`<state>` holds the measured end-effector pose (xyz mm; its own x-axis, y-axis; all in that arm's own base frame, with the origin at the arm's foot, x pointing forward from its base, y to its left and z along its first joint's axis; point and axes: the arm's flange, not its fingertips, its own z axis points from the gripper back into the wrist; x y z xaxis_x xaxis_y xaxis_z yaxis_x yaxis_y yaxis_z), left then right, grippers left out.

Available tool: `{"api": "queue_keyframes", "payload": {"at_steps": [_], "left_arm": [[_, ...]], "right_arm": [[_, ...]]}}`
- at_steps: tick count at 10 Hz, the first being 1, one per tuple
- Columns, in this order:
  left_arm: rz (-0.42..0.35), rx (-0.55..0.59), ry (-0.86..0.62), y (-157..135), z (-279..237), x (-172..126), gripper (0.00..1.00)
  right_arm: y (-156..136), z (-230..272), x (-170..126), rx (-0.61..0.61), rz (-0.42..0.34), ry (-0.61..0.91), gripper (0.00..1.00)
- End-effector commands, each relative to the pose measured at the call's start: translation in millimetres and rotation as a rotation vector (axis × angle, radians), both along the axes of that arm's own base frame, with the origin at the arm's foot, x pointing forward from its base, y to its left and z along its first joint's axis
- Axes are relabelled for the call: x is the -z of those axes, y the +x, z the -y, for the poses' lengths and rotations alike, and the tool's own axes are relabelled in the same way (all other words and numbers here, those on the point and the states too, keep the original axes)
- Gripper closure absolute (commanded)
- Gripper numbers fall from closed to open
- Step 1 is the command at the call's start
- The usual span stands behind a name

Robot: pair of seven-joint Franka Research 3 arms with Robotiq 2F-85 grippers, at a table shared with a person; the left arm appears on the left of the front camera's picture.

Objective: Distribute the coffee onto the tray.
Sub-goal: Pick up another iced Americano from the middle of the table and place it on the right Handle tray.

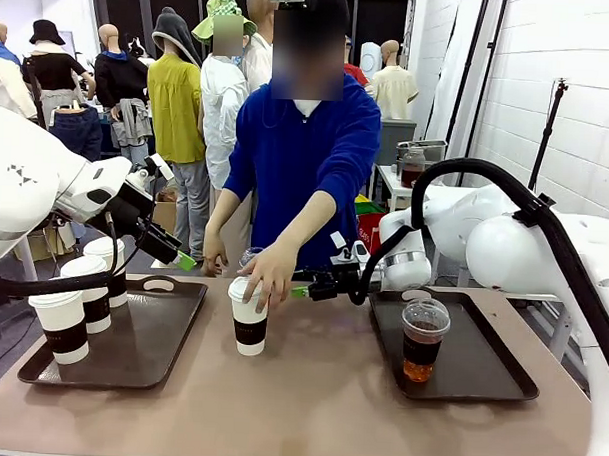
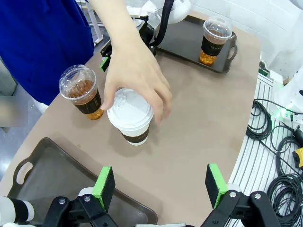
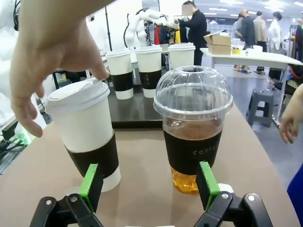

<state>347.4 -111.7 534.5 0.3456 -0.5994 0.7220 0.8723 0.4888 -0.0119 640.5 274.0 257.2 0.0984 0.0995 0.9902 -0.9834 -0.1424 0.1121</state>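
1. Front view:
   - The left tray [image 1: 150,345] carries three cups [image 1: 85,290] with white lids and brown bands. They stand upright in a row along its left side.
   - The left gripper [image 1: 183,259] hangs over the far edge of this tray.
   - Between the trays, a paper cup [image 1: 249,331] stands upright on the table [image 1: 318,404], and a person's hand [image 1: 273,272] rests on its lid.
   - The right gripper [image 1: 300,290] is low over the table, just beside this hand.
   - Behind the hand I see a clear rim, probably the clear cup [image 1: 249,254], but the hand hides most of it.
   - On the right tray [image 1: 485,366] a second clear cup [image 1: 424,342] with dark drink stands upright.

2. Left wrist view:
   - The left gripper's green pads are wide apart and hold nothing. They are above the table, near a corner of the left tray.
   - Ahead of them is the paper cup, with the hand's fingers around its lid.
   - The clear cup stands just beside the paper cup, on the person's side.
   - The second clear cup is far off, on the right tray.

3. Right wrist view:
   - The right gripper's pads are also spread apart and empty.
   - The clear cup, with dome lid and dark band, stands on the table just ahead of them.
   - The paper cup is beside it with a small gap, and the fingers touch its lid.
   - Behind both, the three cups stand on the left tray.
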Motion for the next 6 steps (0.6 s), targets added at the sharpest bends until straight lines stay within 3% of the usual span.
{"api": "queue_keyframes", "payload": {"at_steps": [1, 6], "left_arm": [[-0.002, 0.015, -0.017, 2, -2, 2, 0.00], [-0.002, 0.015, -0.017, 2, -2, 2, 0.00]], "right_arm": [[8, 23, -7, 0.018, -0.009, -0.031, 0.00], [0, 102, -3, 0.086, -0.031, -0.032, 0.00]]}}
